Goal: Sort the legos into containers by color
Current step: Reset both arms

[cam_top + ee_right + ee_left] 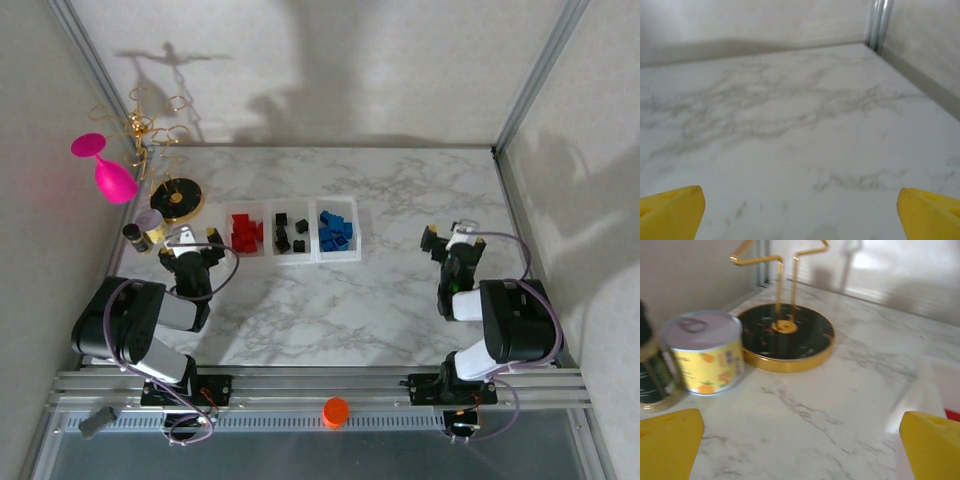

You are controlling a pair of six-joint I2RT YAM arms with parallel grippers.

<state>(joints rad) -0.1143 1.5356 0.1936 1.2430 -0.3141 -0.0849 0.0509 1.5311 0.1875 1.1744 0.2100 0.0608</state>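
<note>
Sorting looks done: the legos (pixel 245 232) lie red, black, blue, one colour per tray in the containers (pixel 292 260). Left claw (pixel 190 238) and right claw (pixel 447 238) both gape empty above the counter (pixel 400 290) — next, probably just a retreat.

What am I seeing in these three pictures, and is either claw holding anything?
Two robot arms stand at the marble table's near edge. The overhead picture shows both: the left gripper beside three joined clear plastic trays, the right gripper above bare marble. The trays hold red plastic bricks, black bricks and blue bricks, one colour each. The other pictures come from wrist cameras; yellow corners are fingertips. The left one faces a black-and-gold round disc and a yellow-labelled can. Both grippers are open, holding nothing.
</note>
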